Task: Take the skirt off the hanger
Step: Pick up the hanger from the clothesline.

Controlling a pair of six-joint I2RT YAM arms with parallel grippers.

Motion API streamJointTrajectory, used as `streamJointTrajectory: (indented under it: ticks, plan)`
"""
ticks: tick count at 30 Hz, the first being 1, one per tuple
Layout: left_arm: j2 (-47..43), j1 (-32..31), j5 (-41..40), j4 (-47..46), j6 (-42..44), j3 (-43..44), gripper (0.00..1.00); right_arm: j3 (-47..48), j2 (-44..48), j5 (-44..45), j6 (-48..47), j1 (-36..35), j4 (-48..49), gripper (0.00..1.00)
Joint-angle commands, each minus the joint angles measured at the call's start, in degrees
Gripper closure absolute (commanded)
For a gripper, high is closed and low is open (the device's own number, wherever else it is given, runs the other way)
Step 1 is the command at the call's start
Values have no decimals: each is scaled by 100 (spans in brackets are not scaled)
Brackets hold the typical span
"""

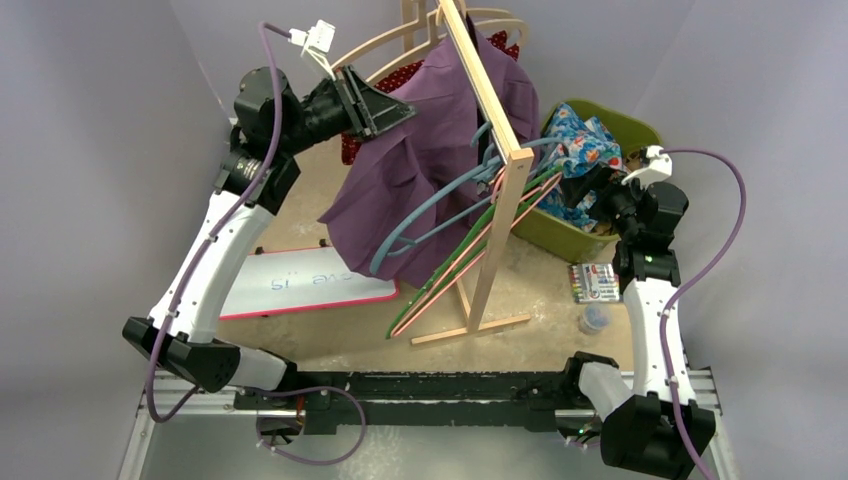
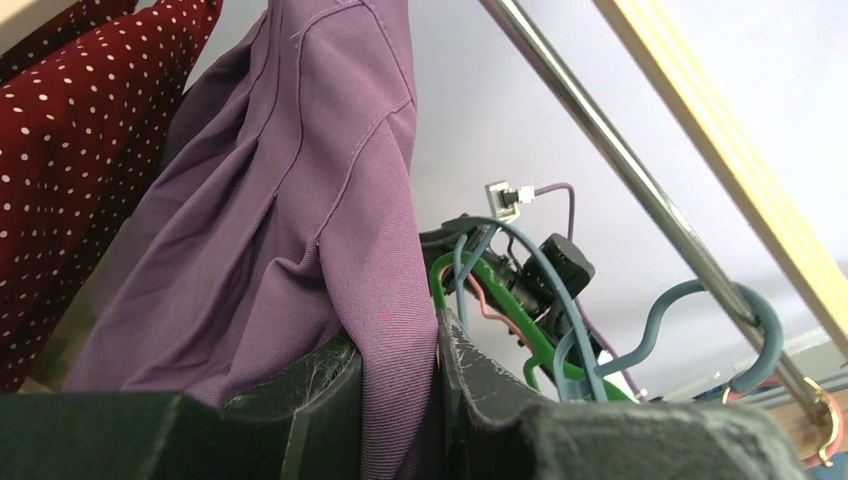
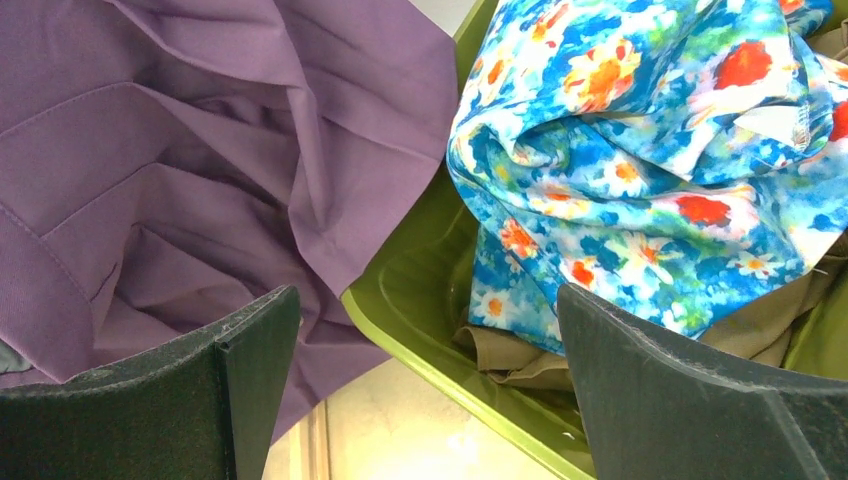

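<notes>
**Left arm high, skirt pinched**

Top: left tool clamped on the skirt, which hangs at the rack. Left wrist: a fold sits between its fingers, dotted red cloth beside. Right wrist: right tool gapes over the bin rim.

Plain pale grey walls are enclosing the desk at its left, right and far edges. Soft, even light is falling on the sandy desk surface.
</notes>
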State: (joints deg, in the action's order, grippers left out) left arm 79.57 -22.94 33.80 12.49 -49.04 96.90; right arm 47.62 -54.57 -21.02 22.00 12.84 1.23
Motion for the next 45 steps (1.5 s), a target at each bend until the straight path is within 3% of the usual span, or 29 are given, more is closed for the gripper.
streamJointTrajectory:
  ticks: [1, 23, 35, 38, 45]
  plan:
    - [-37, 3, -89, -1084, -447, 602, 100, 245, 163, -138, -8, -18, 72, 1]
    - [191, -31, -168, -2183, -2223, 1496, 100, 145, 114, -122, -16, -18, 140, 1]
    - [582, -28, -647, -2025, -2631, 2376, 100, 111, 75, -148, 15, -18, 175, 1]
    - [597, -29, -627, -1878, -2508, 2232, 100, 122, 134, -155, 8, -18, 117, 1]
    - [307, -29, -451, -1925, -1882, 1005, 100, 148, 191, -120, -45, -18, 14, 1]
